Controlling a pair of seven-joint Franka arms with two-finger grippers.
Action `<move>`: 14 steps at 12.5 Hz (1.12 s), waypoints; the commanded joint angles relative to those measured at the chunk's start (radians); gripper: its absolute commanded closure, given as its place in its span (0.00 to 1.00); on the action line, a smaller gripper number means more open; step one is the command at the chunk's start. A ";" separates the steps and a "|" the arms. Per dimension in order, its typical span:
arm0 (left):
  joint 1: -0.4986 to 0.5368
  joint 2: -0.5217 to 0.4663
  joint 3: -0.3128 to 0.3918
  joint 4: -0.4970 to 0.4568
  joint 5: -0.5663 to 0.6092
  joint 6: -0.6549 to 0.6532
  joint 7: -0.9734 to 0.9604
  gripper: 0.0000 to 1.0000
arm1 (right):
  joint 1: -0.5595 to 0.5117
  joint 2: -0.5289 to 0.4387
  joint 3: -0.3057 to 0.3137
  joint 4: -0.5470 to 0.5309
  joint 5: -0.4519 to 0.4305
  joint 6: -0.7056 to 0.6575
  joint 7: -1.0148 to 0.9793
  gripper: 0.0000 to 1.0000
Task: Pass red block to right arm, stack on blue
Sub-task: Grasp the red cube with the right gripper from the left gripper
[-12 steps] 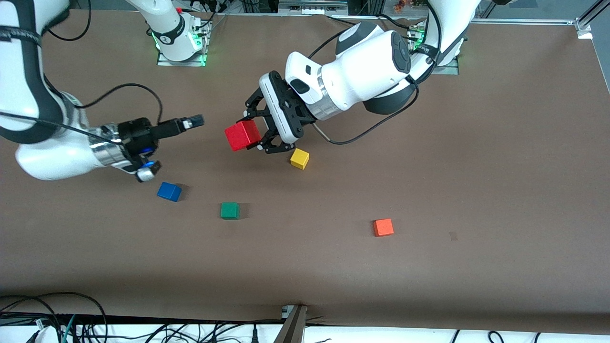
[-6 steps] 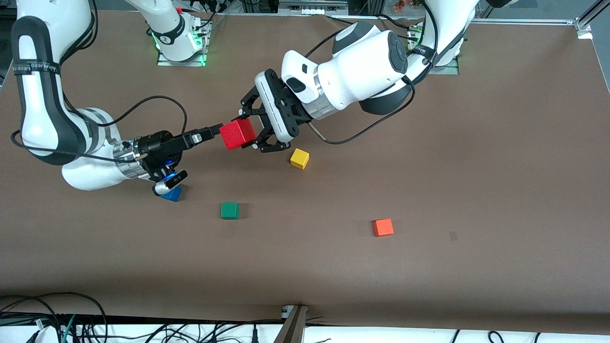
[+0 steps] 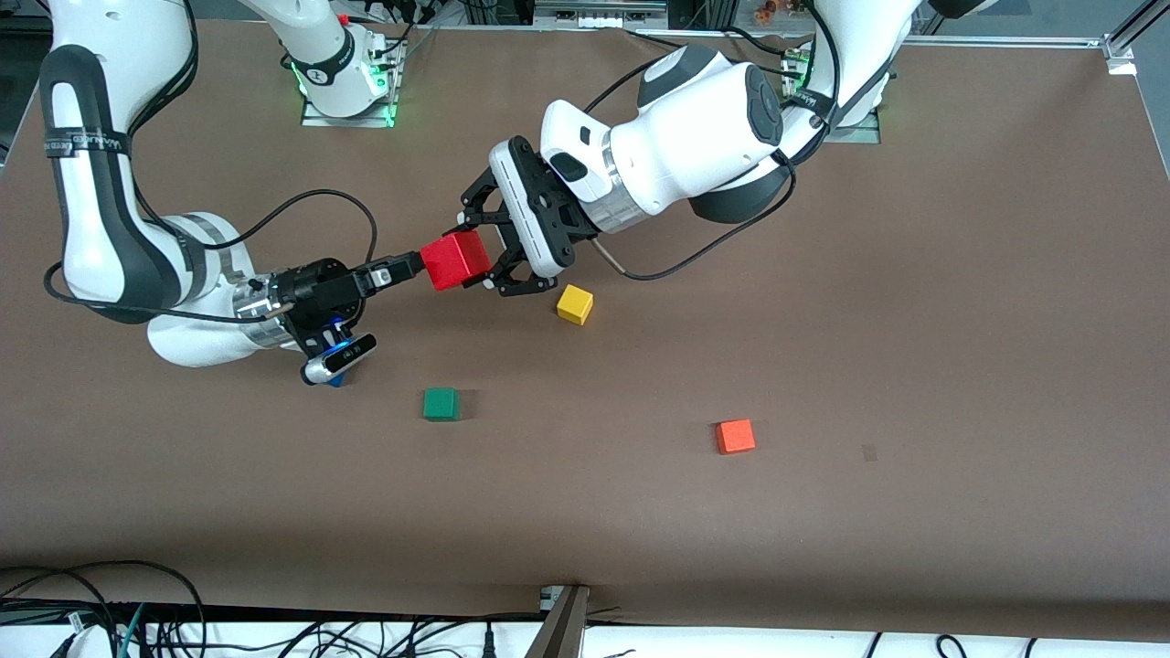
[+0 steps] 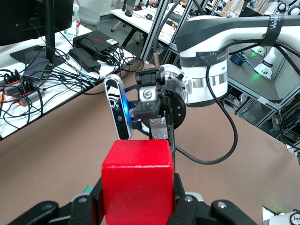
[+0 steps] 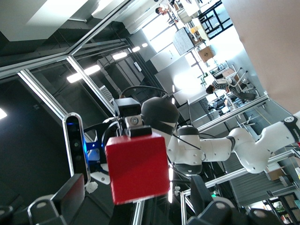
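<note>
The red block, clamped in the left gripper, fills the path of the right gripper, whose tips stand open to either side of it.

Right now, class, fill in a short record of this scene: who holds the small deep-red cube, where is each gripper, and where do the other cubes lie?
held item: deep-red cube, in the air
left gripper: shut on the deep-red cube
right gripper: tip at the cube's side
blue cube: on the brown table, mostly hidden under the right wrist
loose: green cube, yellow cube, orange cube, well apart
</note>
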 commanded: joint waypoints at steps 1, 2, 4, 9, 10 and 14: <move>-0.024 0.030 0.002 0.065 -0.025 0.006 0.012 1.00 | 0.045 0.000 0.000 0.002 0.074 0.064 -0.013 0.00; -0.034 0.034 0.002 0.076 -0.025 0.029 0.012 1.00 | 0.050 0.000 0.002 0.002 0.076 0.066 -0.013 0.03; -0.044 0.042 0.002 0.077 -0.025 0.052 0.012 1.00 | 0.048 0.000 0.002 0.003 0.094 0.066 -0.013 0.35; -0.044 0.042 0.002 0.077 -0.025 0.051 0.009 1.00 | 0.039 -0.003 0.000 0.003 0.105 0.052 -0.001 0.88; -0.043 0.042 0.002 0.076 -0.025 0.052 -0.006 1.00 | 0.037 -0.003 0.000 0.005 0.107 0.051 0.001 0.88; -0.026 0.038 0.002 0.076 -0.025 0.051 -0.025 0.00 | 0.025 -0.001 -0.001 0.006 0.102 0.051 0.001 0.88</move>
